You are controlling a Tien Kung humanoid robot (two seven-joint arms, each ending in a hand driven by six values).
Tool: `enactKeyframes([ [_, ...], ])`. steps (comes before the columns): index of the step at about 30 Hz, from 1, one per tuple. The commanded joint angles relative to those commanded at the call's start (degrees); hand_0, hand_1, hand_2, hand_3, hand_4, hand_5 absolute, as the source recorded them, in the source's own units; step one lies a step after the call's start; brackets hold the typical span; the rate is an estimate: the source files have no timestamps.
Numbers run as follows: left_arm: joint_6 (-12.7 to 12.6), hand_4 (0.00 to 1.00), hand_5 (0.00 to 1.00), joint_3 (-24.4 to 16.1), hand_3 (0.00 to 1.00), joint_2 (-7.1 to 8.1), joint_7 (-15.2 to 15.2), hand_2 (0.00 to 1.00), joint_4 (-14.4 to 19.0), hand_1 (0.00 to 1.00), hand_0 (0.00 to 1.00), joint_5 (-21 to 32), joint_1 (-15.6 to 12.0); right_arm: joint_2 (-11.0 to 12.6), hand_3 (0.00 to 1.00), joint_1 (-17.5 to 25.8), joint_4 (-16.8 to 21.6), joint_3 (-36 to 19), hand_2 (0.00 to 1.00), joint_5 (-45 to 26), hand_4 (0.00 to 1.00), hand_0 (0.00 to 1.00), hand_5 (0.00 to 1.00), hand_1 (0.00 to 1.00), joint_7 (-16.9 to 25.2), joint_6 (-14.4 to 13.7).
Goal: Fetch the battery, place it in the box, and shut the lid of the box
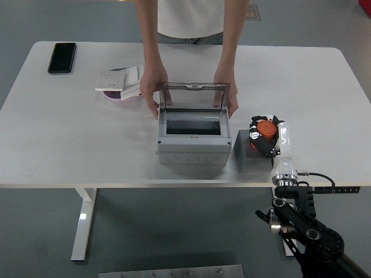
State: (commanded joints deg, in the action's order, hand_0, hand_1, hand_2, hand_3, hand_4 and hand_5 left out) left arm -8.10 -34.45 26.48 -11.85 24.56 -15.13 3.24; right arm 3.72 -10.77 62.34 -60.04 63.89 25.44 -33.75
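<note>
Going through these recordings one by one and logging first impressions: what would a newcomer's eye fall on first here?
The grey plastic box at the table's middle, its clear lid held upright by a person's two hands at the far side. Just right of it, the robot's right hand, black and white, grips an orange cylindrical battery on a dark grey block near the table's front edge. A black phone lies at the far left corner.
</note>
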Motion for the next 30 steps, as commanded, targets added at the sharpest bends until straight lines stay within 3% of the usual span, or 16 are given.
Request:
enactKeyframes([
  [26,0.0,0.376,0.002,-0.69,0.557,0.02,-0.34,0.586,0.03,0.741,0.609,-1.36,0.08,1.73,0.336,-1.75,1.34,-0.92,0.333,0.43,0.221,0.39,0.002,0.338,-1.09,-0.38],
  [27,0.01,0.374,0.002,-0.72,0.557,0.02,-0.36,0.591,0.03,0.742,0.609,-1.41,0.1,1.82,0.334,-1.85,1.46,-0.92,0.328,0.51,0.186,0.349,0.002,0.329,-1.17,-0.41],
  [30,0.03,0.374,0.002,-0.78,0.557,0.03,-0.42,0.591,0.04,0.742,0.609,-1.54,0.16,2.25,0.334,-2.37,2.1,-0.9,0.328,1.09,0.186,0.349,0.002,0.329,-1.86,-0.46],
])
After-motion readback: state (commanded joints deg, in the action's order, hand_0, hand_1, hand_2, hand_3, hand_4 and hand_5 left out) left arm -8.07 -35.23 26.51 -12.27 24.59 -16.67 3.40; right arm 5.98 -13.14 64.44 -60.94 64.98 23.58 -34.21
